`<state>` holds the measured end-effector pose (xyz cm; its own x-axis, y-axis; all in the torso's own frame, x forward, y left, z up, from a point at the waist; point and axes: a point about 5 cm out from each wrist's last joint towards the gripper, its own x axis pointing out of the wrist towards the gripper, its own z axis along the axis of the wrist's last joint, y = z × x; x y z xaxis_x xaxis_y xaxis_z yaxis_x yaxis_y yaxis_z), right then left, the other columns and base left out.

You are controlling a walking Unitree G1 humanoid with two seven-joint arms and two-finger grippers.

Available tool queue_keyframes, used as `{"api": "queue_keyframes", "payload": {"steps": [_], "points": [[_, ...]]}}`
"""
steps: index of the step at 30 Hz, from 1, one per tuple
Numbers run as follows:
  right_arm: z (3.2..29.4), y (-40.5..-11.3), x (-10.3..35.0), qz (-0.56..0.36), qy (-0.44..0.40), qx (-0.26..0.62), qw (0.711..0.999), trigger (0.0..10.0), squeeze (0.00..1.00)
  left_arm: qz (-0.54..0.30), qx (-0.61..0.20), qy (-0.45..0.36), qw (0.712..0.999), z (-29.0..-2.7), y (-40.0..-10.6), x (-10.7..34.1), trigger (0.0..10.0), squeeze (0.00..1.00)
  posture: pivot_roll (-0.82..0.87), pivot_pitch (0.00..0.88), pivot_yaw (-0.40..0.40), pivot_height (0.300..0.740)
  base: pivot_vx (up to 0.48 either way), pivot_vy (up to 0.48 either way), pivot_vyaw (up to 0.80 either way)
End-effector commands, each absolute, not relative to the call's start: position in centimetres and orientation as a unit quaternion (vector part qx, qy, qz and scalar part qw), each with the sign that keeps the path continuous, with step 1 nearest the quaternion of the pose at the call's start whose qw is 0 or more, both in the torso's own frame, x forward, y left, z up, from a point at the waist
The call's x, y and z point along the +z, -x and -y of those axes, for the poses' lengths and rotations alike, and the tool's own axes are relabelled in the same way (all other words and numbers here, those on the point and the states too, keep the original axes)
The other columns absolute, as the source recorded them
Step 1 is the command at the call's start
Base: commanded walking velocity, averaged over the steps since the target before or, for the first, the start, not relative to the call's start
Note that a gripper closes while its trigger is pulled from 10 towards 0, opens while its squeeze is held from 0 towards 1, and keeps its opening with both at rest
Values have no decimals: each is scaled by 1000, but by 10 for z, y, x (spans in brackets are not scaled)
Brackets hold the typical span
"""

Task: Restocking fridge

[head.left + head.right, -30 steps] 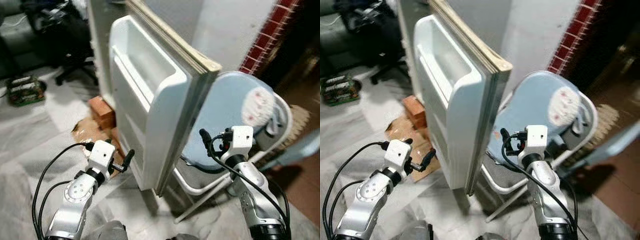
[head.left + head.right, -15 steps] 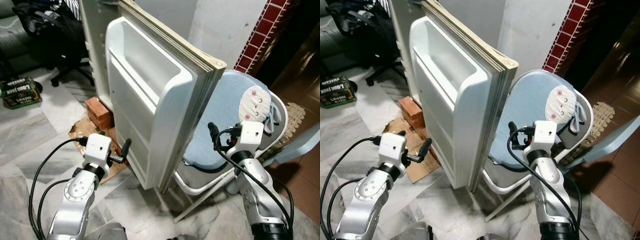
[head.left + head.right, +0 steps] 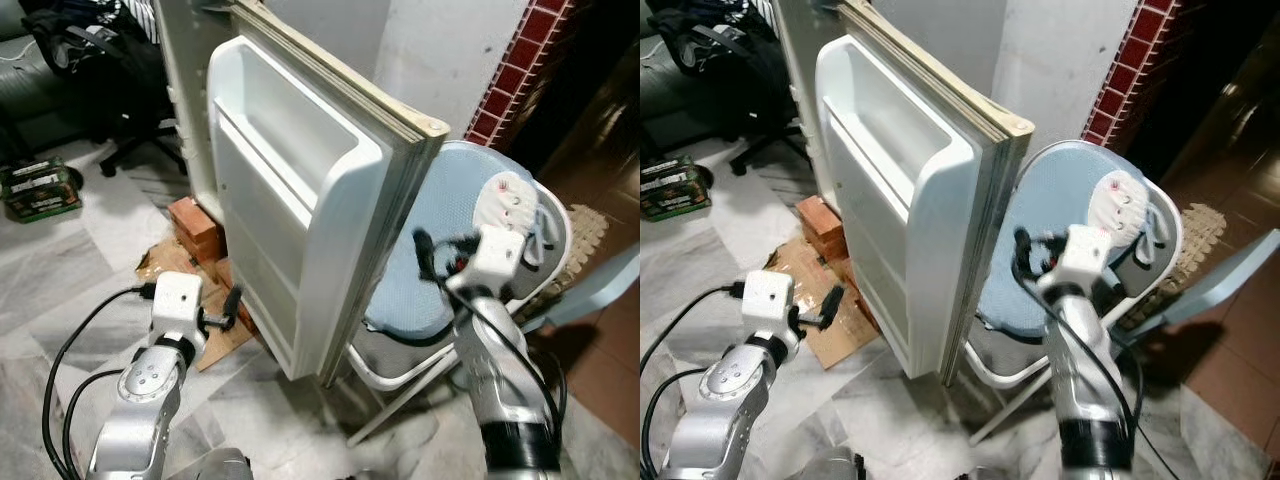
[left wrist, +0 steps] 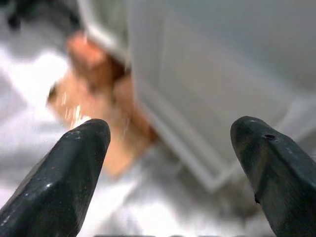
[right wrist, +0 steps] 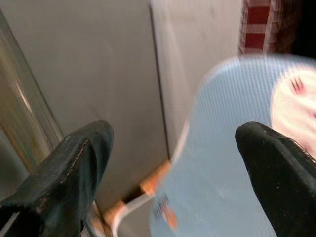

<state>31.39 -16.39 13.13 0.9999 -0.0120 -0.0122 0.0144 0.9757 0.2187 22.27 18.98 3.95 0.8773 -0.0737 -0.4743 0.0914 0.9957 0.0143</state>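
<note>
1. Two arms of mine are raised in front of me, one on each side of the open fridge door (image 3: 300, 200), which stands edge-on toward me with its white inner shelves facing my left.
2. My left end effector (image 3: 232, 306) is held low, forearm angled up from the elbow, pointing at the lower part of the door's inner face. It is near the door, not touching it.
3. Its fingers (image 4: 59, 177) are spread wide with nothing between them.
4. My right end effector (image 3: 1021, 250) is held higher, forearm nearly upright, just beside the door's outer face and in front of a folding chair (image 3: 470, 230) with a light blue seat back.
5. Its fingers (image 5: 74, 168) are also spread apart and hold nothing.
6. Flattened cardboard (image 3: 190, 270) and a brick (image 3: 195, 222) lie on the marble floor (image 3: 70, 290) under the door.
7. An office chair (image 3: 140, 120) stands further back on my left.
</note>
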Motion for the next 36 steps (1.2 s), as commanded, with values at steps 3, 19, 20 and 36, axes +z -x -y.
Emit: {"api": "queue_keyframes", "payload": {"steps": [3, 19, 20, 36], "points": [[156, -332, 142, 7, -134, -16, 991, 10000, 0, -320, -10, -35, 947, -210, -204, 10, 10000, 0, 144, 0, -57, 740, 0, 0, 0], [57, -288, 223, 12, -224, 537, 813, 10000, 0, -398, 56, 62, 914, -218, -188, -23, 10000, 0, 142, 0, -106, 740, 0, 0, 0], [61, -291, 216, 0, -208, 530, 822, 10000, 0, -401, 57, 73, 911, -217, -188, -24, 10000, 0, 139, 0, -106, 740, 0, 0, 0], [116, -330, 140, -95, -25, 247, 964, 10000, 0, -407, 63, 78, 908, -220, -193, -29, 10000, 0, 138, 0, -101, 740, 0, 0, 0]]}}
